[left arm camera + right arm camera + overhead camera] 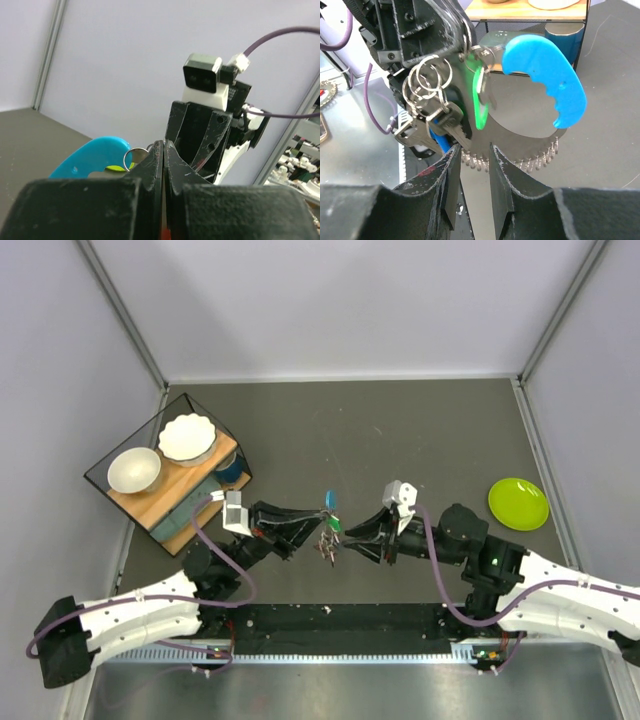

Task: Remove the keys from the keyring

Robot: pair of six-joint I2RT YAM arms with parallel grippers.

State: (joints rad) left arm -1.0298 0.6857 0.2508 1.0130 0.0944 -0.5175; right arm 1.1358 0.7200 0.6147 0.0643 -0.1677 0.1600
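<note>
Here, far left of the keys, a black wire crate holds a wooden board carrying a round white bowl and a scalloped white bowl. A blue cup stands inside it under the board. The left gripper reaches in from the keys' left, fingers clenched on the keyring; the bunch hangs clear of the table. Just right of the keys, the right gripper faces them, fingers parted, gripping nothing. Far right of the keys lies a lime-green plate.
</note>
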